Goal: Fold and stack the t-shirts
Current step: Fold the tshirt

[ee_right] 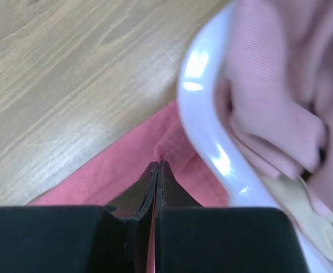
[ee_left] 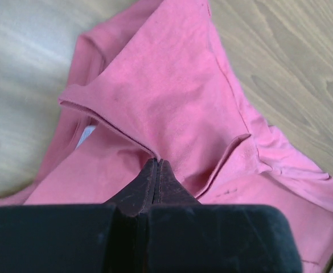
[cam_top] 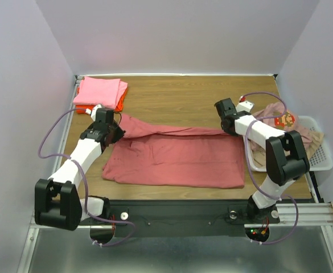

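A dusty rose-red t-shirt (cam_top: 177, 162) lies spread across the middle of the table, its far edge lifted into a taut ridge between both grippers. My left gripper (cam_top: 115, 131) is shut on a fold of that shirt (ee_left: 172, 96) at its left end, the jaws (ee_left: 156, 162) pressed together on the cloth. At the right end, beside the basket, my right gripper (cam_top: 229, 129) is shut on the shirt's hem (ee_right: 175, 142), with cloth showing between the jaws (ee_right: 157, 166). A folded light pink t-shirt (cam_top: 101, 91) rests on an orange one (cam_top: 120, 104) at the back left.
A white mesh basket (cam_top: 321, 154) stands at the right table edge, holding a pale pink printed shirt (cam_top: 286, 119) and a beige one (ee_right: 294, 213). Its rim (ee_right: 203, 114) is very close to my right fingers. White walls enclose the table on three sides.
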Action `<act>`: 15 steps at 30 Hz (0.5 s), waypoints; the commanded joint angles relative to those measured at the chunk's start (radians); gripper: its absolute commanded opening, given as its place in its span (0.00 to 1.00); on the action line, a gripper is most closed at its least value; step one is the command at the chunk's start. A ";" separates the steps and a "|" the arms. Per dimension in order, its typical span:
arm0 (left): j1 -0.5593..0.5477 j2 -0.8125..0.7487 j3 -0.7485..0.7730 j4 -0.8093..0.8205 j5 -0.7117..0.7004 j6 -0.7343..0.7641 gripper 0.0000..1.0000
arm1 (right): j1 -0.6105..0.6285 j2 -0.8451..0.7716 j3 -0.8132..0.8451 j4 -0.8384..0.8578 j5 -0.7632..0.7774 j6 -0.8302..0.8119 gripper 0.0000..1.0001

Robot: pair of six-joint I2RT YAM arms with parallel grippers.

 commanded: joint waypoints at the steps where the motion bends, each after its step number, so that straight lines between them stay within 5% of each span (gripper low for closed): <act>1: -0.002 -0.091 -0.055 -0.013 -0.005 -0.035 0.00 | 0.003 -0.078 -0.034 0.007 0.012 0.004 0.00; 15: -0.010 -0.395 -0.144 -0.201 -0.052 -0.061 0.00 | 0.003 -0.174 -0.095 0.005 0.007 -0.003 0.00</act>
